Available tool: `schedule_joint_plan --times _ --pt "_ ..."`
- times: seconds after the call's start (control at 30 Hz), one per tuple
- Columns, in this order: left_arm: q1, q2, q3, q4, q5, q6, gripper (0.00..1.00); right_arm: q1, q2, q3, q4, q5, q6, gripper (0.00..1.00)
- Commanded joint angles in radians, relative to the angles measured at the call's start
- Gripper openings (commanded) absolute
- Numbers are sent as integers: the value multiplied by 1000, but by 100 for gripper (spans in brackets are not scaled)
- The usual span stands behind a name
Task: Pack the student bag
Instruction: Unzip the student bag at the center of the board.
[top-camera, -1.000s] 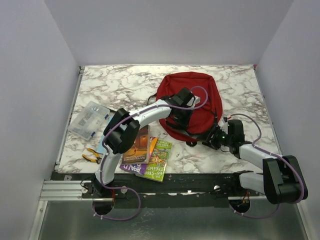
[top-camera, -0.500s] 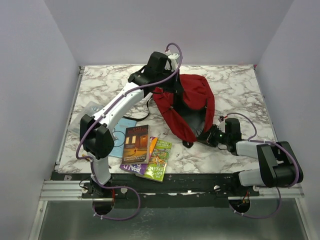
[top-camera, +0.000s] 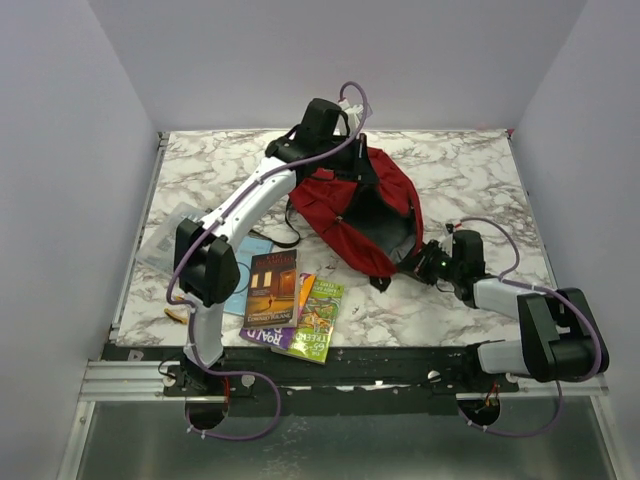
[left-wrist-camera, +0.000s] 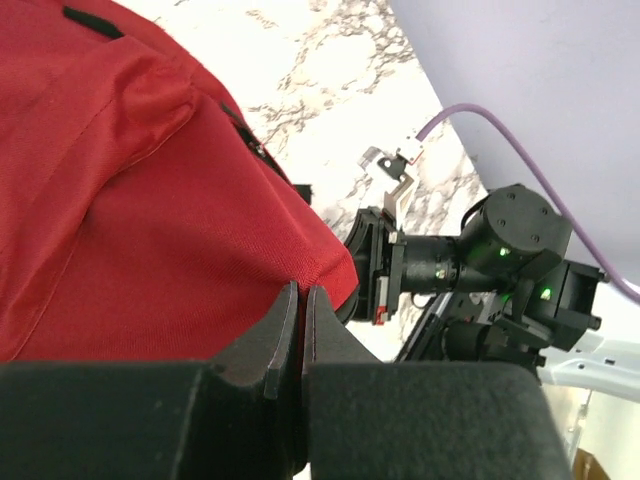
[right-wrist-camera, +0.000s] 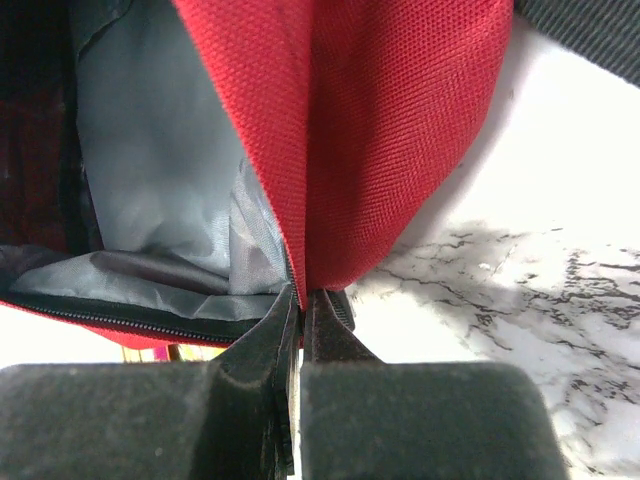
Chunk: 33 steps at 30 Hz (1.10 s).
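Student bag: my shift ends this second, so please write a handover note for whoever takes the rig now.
Left gripper: shut on the bag, pinching red fabric at its far top.
Right gripper: shut on the bag's near rim, by the open zipper.
Bag: mid-table, mouth held open, grey lining showing; no item seen inside.
Books and clear box: on the table, left of the bag.
Done: bag opened.
To do: load the items, probably then close it.

Dark-red student bag (top-camera: 345, 235), grey-lined mouth agape toward near edge, mid-table, right of centre
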Motion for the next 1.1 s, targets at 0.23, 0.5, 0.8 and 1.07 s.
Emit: schedule_joint_plan --times 0.23,0.5,0.8,1.07 --pt "-30 223 304 81 172 -166 0 8 -124 -42 80 137 76 0" --pt "-19 238 246 51 180 -137 0 57 -26 -46 184 131 92 1" --pt "113 45 73 -161 16 5 59 104 59 127 36 175 -42 1" --pt "192 -384 -252 -124 -24 38 94 104 15 245 -333 180 -196 33"
